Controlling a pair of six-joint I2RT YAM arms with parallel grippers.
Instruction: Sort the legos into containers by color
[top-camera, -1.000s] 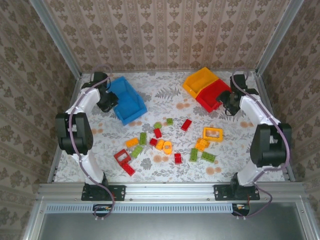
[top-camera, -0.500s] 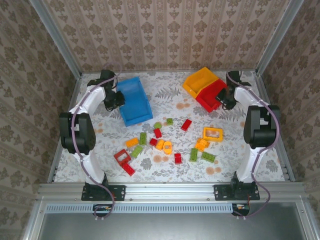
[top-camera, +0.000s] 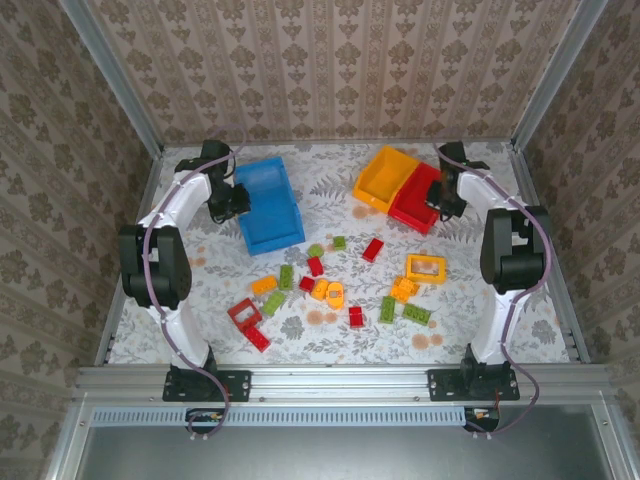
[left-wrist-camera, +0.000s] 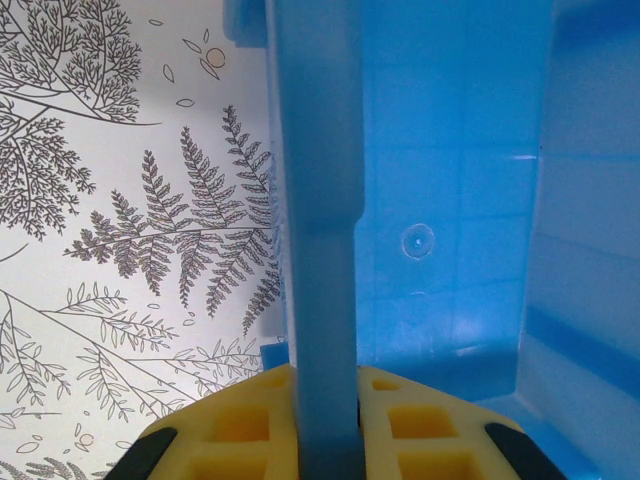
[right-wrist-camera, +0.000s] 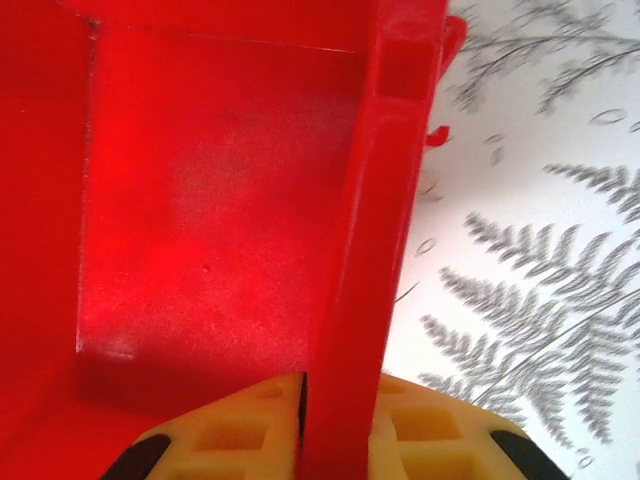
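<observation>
Enclosure and table surface, seen from above.
Back and both side walls (top-camera: 340, 70) are papered in a beige damask pattern. Slanted aluminium posts (top-camera: 110, 75) stand at the back corners, and an aluminium rail (top-camera: 340, 382) runs along the near edge with a slotted strip just below it. The table cover (top-camera: 330, 180) is white, printed with grey fern fronds and small orange blossoms. A dark grey panel (top-camera: 340, 455) lies nearest the camera. Light is even and diffuse, with soft shadows.

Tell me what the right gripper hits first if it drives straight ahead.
The red bin: the right gripper is shut on its wall, so pushing on drives that wall first. Beyond it, likely the bin's floor inside and the table outside; depth is unclear.
</observation>
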